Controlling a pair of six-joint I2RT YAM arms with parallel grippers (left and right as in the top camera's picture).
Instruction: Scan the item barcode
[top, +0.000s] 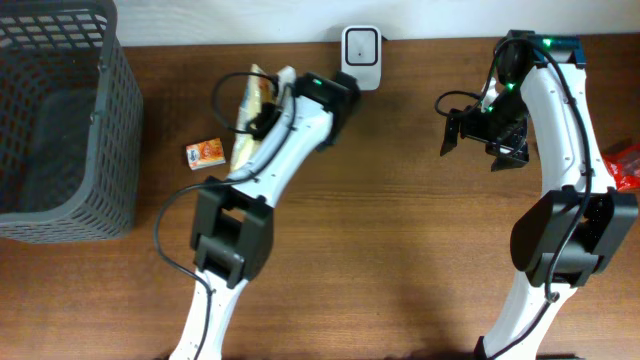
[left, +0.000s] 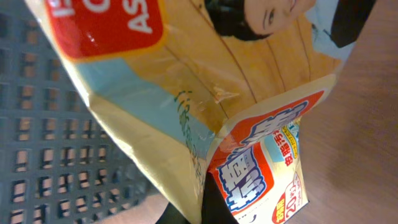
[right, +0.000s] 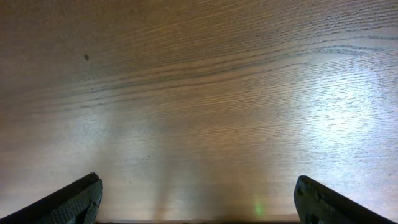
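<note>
Brown wooden tabletop (top: 400, 200), far side: closed left tool (top: 268, 118) grips a yellow plastic floor-wipe packet (top: 252, 100), half hidden beneath it, left of a white boxy scanner (top: 361, 45); right tool (right: 199, 199) gapes open.

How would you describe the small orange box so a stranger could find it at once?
Start at the grey mesh basket on the table's left side and look right, toward the left arm. In the gap between them a small orange box lies on the wood. It is far smaller than the pale yellow packet beside it.
</note>
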